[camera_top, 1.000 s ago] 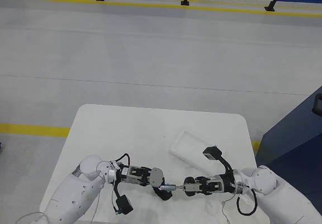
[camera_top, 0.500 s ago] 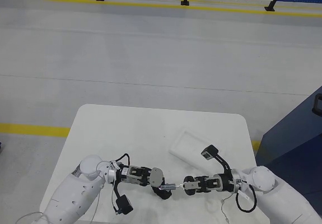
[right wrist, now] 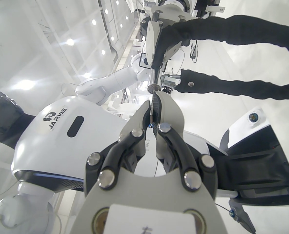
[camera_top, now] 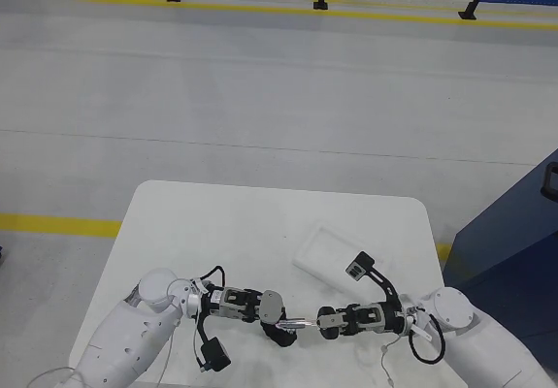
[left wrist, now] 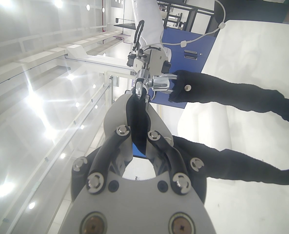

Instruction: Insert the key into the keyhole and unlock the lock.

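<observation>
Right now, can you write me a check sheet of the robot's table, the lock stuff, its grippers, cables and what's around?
Surface: white table, both grippers over its near edge.
Job's things: lock, chrome head on a black-sleeved cable; key tip at the head, depth unclear.
Clutter: flat white tray behind the arms.
Grippers: left gripper shut on the lock's sleeve; right gripper shut on the key.
Cables: white cable clipped along the right arm.
Surroundings: blue cabinet beside the table; yellow floor line.
</observation>
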`<state>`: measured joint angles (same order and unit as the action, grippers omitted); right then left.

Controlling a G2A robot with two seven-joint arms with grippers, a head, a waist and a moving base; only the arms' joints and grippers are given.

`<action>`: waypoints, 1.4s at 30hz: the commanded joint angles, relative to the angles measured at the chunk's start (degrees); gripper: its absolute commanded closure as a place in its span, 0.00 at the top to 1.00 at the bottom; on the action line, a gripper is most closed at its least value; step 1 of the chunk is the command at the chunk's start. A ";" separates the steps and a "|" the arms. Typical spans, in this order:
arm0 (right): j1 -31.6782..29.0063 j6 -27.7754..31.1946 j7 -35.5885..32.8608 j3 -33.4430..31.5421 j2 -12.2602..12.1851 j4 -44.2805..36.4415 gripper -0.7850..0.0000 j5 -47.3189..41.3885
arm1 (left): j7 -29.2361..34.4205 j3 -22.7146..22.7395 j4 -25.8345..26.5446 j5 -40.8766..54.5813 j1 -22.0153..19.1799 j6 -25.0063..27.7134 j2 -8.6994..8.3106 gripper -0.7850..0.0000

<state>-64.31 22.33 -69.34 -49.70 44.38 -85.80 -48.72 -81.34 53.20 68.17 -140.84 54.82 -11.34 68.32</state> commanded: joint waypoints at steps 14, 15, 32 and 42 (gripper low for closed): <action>-0.54 -7.47 -2.29 -1.22 1.26 1.14 0.00 -2.91 | 0.00 0.00 0.00 0.00 0.00 0.00 0.00 0.00; -0.49 -7.91 -2.39 -1.29 1.35 1.27 0.00 -2.91 | 0.00 0.00 0.00 0.00 0.00 0.00 0.00 0.00; -0.47 -14.37 -5.37 -2.59 2.59 2.66 0.00 -3.41 | 0.00 0.00 0.00 0.00 0.00 0.00 0.00 0.00; -0.74 -12.61 -5.46 -4.26 3.12 2.51 0.00 -1.33 | 0.00 0.00 0.00 0.00 0.00 0.00 0.00 0.00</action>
<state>-65.04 8.22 -75.25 -53.65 47.46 -83.14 -51.36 -81.34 53.20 68.17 -140.84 54.82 -11.34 68.32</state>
